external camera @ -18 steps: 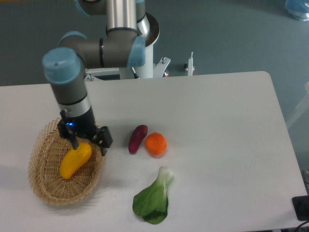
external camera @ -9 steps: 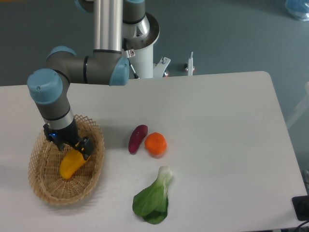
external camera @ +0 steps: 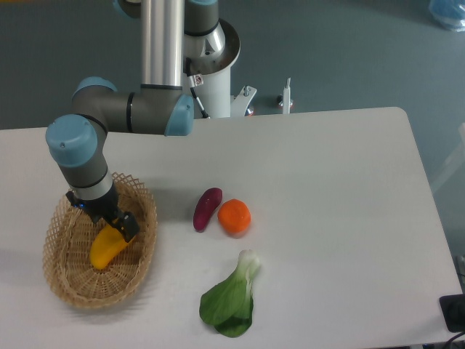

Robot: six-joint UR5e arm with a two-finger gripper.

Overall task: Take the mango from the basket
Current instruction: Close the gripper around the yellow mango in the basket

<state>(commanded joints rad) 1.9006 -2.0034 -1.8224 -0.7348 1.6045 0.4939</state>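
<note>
camera view, lower left of the frame: the mango (external camera: 106,247) lies in the basket (external camera: 69,280) with its long axis running lower left to upper right, its upper end under the tool (external camera: 110,223), whose jaws are open.

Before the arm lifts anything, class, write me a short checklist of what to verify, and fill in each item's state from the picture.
1. Mango lies inside the basket: ok.
2. Gripper sits over the mango's upper end: ok.
3. Fingers closed firmly on the mango: cannot tell, the wrist hides the contact.
4. Mango lifted clear of the basket floor: not ok, it appears to rest there.
5. Eggplant, orange and bok choy lie outside the basket, away from the arm: ok.
</note>
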